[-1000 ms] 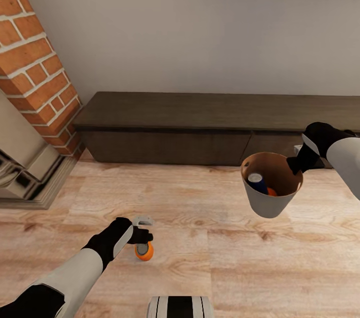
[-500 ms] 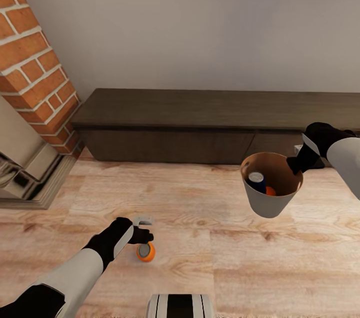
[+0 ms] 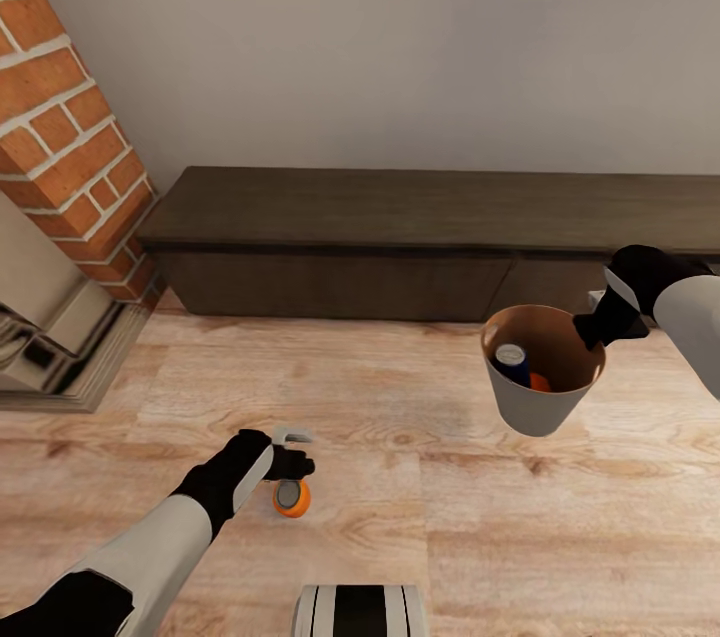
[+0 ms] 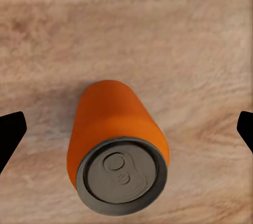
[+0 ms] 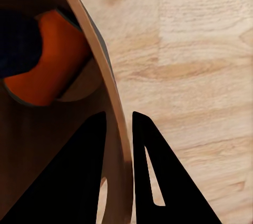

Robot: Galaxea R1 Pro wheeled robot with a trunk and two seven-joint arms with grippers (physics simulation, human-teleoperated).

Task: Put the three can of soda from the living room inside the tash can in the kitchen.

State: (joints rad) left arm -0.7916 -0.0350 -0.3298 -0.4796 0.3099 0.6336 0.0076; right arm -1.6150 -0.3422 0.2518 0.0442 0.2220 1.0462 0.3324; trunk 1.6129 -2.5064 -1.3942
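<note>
Over wood floor, left gripper spread above orange can.

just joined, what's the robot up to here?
It is collecting soda cans in the living room. The right end effector is clamped on the rim of the bin, held above the wood floor, with a blue can and an orange can already inside. The left end effector is open, straddling the third can, an orange one standing on the floor, not yet gripped.
</note>
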